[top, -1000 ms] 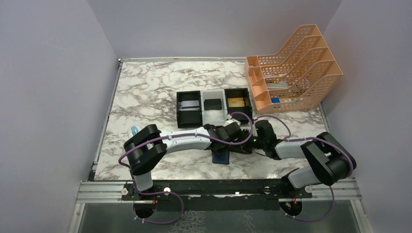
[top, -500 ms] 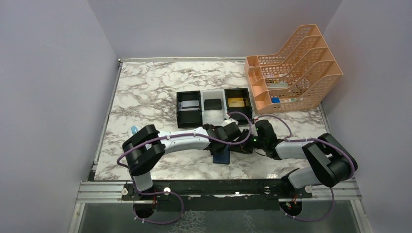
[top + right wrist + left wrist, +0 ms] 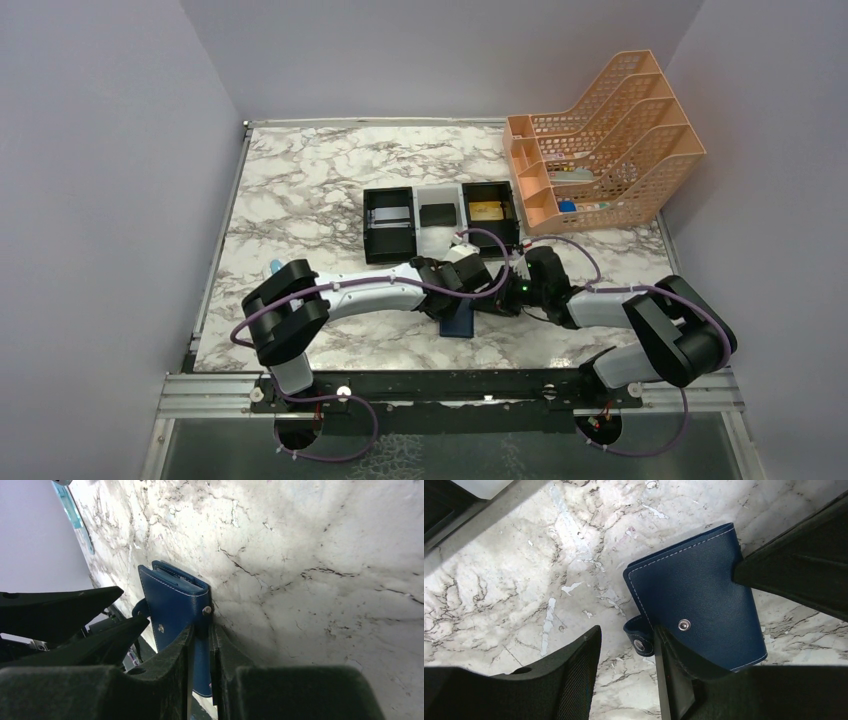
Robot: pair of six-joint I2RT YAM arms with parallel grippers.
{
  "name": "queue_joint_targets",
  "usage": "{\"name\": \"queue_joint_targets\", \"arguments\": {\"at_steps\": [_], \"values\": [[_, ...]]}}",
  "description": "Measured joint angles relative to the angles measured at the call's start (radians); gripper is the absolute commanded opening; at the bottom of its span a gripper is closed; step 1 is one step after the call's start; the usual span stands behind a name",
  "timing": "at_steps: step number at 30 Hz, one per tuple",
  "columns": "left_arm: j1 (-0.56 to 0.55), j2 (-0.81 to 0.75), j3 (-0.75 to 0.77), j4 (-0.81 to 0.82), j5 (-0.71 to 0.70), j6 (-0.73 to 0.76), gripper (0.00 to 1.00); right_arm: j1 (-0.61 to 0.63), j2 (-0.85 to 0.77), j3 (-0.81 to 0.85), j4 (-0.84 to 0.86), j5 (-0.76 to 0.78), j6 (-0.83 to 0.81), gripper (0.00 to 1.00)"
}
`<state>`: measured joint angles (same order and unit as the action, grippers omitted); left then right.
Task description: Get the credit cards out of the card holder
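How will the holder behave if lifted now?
Probably floppy: the holder looks like soft stitched material and its tab hangs unsnapped, so it may fall open. Held by the right pincer at one edge only, it could pivot.

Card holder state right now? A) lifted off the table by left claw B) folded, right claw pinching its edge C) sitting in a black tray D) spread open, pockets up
B: the card holder is folded shut, cover up, and the right claw is clamped on one edge.
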<state>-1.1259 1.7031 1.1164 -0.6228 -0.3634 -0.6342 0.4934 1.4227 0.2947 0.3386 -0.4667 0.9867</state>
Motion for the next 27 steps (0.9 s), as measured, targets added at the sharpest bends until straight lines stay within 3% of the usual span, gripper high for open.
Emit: {"name": "queue_joint_targets", "arguments": {"at_steps": [12,17,20,21,27], "values": [[0.0,-0.026,-0.06,-0.016,-0.008,-0.049,0.29,0.0,-0.004,0.004,-0.011,0.003,-0.006,0.17],[0.0,-0.026,-0.081,-0.008,-0.007,-0.064,0.18,0.0,-0.004,0.007,-0.019,0.003,-0.009,0.17],[0.0,-0.026,-0.081,0.009,-0.007,-0.067,0.05,0.0,-0.006,0.008,-0.021,0.003,-0.014,0.19],[0.0,-0.026,-0.081,0.014,-0.007,-0.069,0.0,0.0,-0.007,0.008,-0.022,0.003,-0.016,0.2],[0.0,-0.039,-0.085,0.045,-0.004,-0.074,0.0,0.0,-0.038,0.02,-0.057,0.008,-0.05,0.44]]}}
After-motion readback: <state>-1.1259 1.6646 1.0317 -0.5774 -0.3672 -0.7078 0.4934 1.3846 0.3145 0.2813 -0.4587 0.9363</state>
